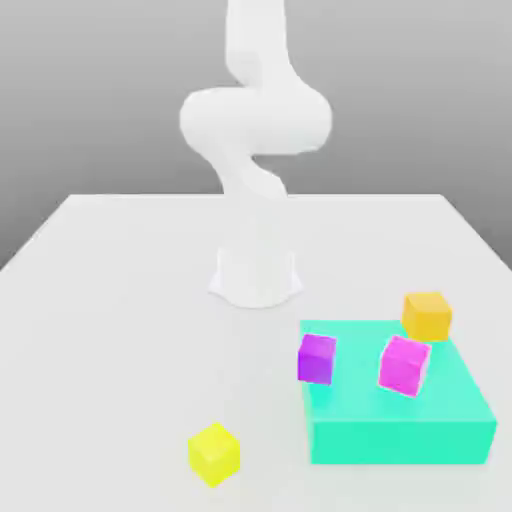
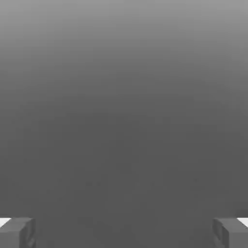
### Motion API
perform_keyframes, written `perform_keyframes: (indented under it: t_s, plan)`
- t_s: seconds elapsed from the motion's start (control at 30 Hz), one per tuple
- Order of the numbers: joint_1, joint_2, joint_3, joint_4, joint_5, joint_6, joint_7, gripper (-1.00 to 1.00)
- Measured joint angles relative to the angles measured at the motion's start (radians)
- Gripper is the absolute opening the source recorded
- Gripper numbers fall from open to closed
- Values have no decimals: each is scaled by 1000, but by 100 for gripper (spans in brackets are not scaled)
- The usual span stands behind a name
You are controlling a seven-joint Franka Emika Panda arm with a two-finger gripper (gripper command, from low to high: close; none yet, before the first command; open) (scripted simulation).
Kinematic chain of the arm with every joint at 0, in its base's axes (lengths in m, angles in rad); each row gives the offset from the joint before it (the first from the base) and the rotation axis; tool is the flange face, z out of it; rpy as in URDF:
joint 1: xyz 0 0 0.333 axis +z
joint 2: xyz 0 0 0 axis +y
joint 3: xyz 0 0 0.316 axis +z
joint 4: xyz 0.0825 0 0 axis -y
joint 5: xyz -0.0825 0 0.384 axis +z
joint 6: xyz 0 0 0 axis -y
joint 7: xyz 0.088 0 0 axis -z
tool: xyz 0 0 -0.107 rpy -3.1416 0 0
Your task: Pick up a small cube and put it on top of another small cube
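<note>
Nearest in the exterior view, the small yellow cube [image 1: 213,453] is seen resting alone on the white surface [image 1: 110,330], turned slightly askew and set toward the exterior view's left of the teal block [image 1: 400,415], apart from it. The teal block, broad and low, is laid flat on the surface at the exterior view's right. A purple cube and a magenta cube are noted at it: one [image 1: 316,358] at its left edge, the other [image 1: 404,364] tilted on its top face. On the block's far right corner the small orange cube [image 1: 427,315] is placed. Farther back, the white arm's base [image 1: 256,272] is planted mid-surface. In the hand view, the hand [image 2: 124,231] is shown with its two grey fingertips [image 2: 17,231] spread wide apart, nothing between them.
</note>
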State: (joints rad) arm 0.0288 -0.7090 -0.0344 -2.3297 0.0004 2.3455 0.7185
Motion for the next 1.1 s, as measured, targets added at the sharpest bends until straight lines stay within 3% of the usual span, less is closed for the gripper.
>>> perform_keyframes:
  t_s: [0.57,0.8,0.97,1.0,1.1]
  plan:
    - [124,622,-189,-202,89,310,-618,0]
    - [87,875,-177,-278,116,441,-852,0]
    - [18,1056,-93,-251,191,577,-930,0]
    - [5,1083,-78,-245,203,598,-939,-100]
    - [5,1083,-78,-245,202,597,-938,-100]
